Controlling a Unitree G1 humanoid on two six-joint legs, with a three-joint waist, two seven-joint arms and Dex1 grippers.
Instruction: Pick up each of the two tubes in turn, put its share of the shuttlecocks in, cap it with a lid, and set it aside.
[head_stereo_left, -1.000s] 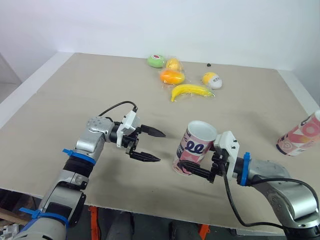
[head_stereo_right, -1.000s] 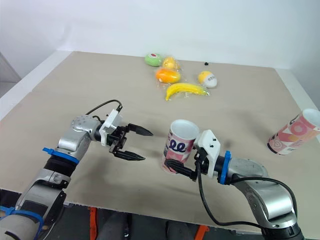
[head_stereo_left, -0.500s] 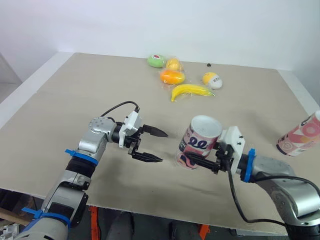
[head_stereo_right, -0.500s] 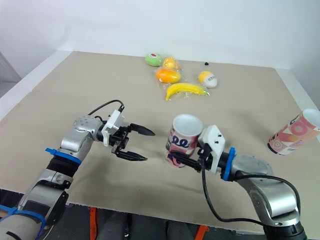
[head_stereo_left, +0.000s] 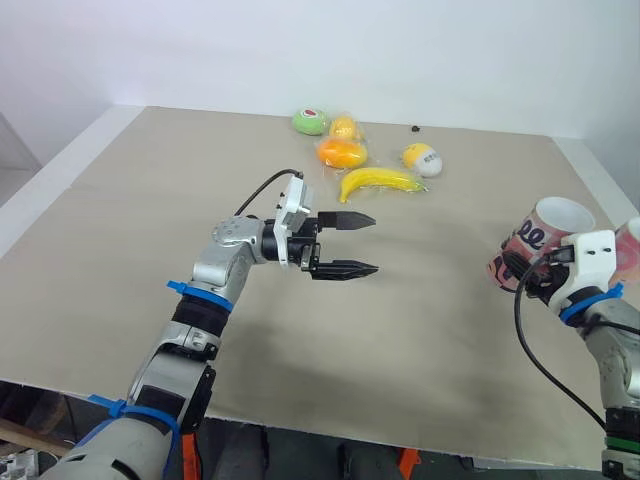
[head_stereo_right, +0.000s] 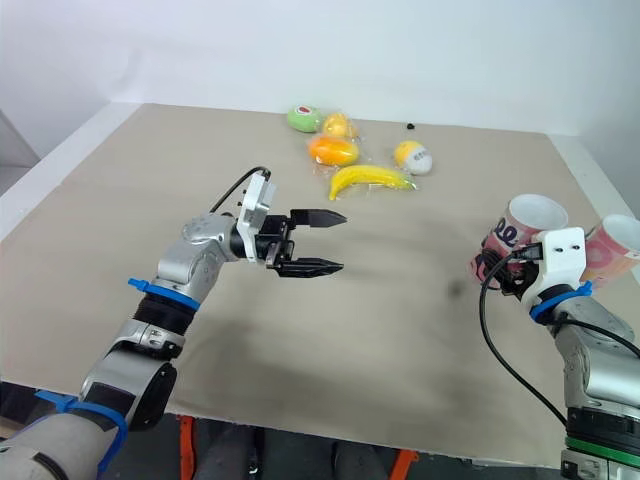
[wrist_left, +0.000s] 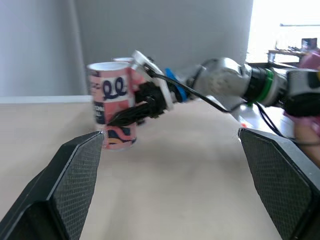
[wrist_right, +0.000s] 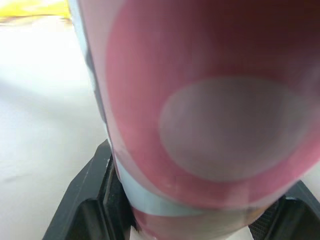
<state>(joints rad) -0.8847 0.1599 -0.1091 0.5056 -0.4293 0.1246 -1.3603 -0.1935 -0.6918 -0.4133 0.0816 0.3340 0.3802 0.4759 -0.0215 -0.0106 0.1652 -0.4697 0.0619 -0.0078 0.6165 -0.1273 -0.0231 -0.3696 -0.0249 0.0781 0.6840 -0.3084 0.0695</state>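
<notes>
A pink and white patterned tube with an open white mouth is held at the table's right side, leaning a little, with my right gripper shut on its lower part. In the right wrist view the tube sits between the black fingers. A second, similar tube stands just beyond it at the right edge, half hidden by my wrist. My left gripper hovers open over the table's middle, nothing in it, pointing toward the held tube.
Toy fruit lies at the far middle of the table: a banana, an orange piece, a green one, a yellow one and a white and yellow one. The beige table ends close on the right.
My right arm has carried the tube from the table's middle out to the right, beside the second tube. My left gripper has moved forward and right, staying open.
</notes>
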